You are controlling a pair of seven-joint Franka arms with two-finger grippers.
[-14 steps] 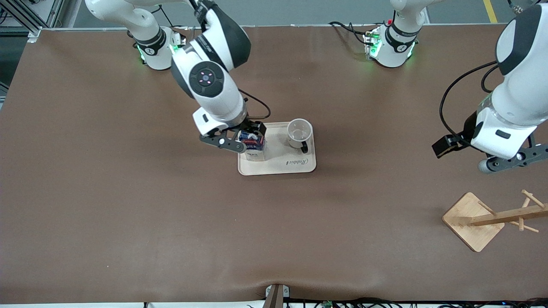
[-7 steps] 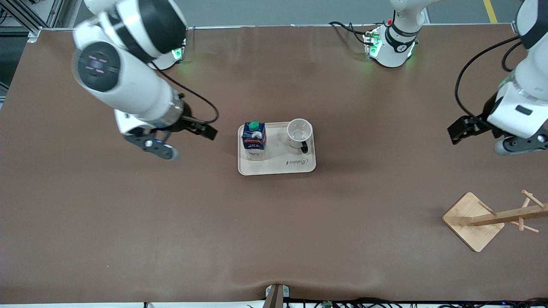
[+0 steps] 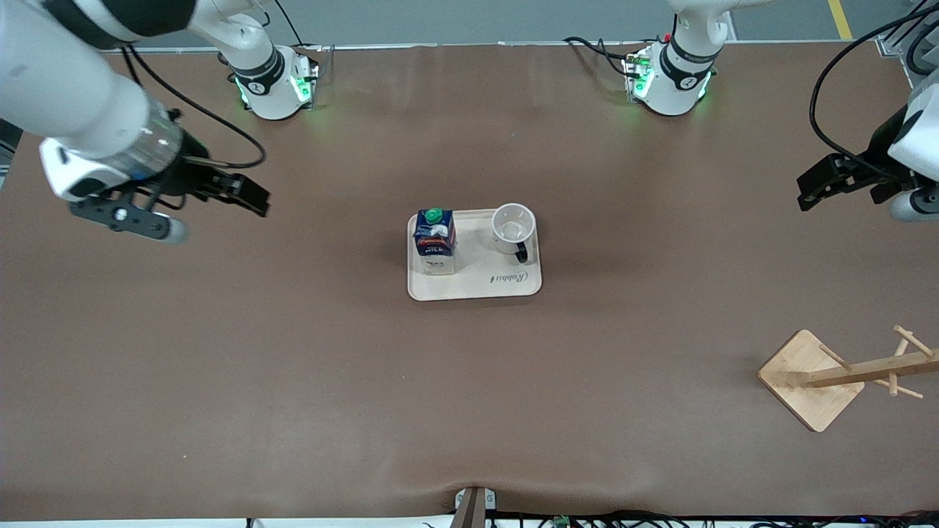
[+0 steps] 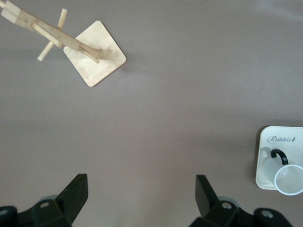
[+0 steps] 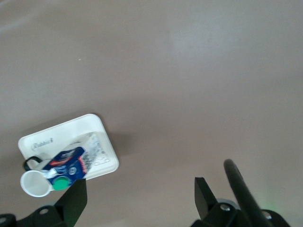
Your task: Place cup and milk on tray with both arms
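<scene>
The cream tray [image 3: 506, 282] lies mid-table. The dark blue milk carton [image 3: 434, 242] with a green cap stands upright on its part toward the right arm's end. The white cup [image 3: 512, 226] with a black handle stands upright on the other part. My right gripper [image 3: 139, 220] is open and empty, up over bare table toward the right arm's end. Its wrist view shows the tray [image 5: 66, 130], milk [image 5: 66, 165], cup [image 5: 35, 183] and the open gripper [image 5: 140, 194]. My left gripper [image 3: 913, 205] is open and empty, up over the left arm's end; its wrist view shows its open gripper [image 4: 141, 191], the tray [image 4: 281, 146] and the cup [image 4: 289, 179].
A wooden mug stand with a square base [image 3: 810, 378] and pegs is toward the left arm's end, nearer the front camera than the tray; it also shows in the left wrist view [image 4: 94, 59]. The brown table [image 3: 293, 367] stretches around the tray.
My right gripper let go of the milk on the tray and drew away, up and toward the right arm's end. My left gripper drew farther toward its own end.
</scene>
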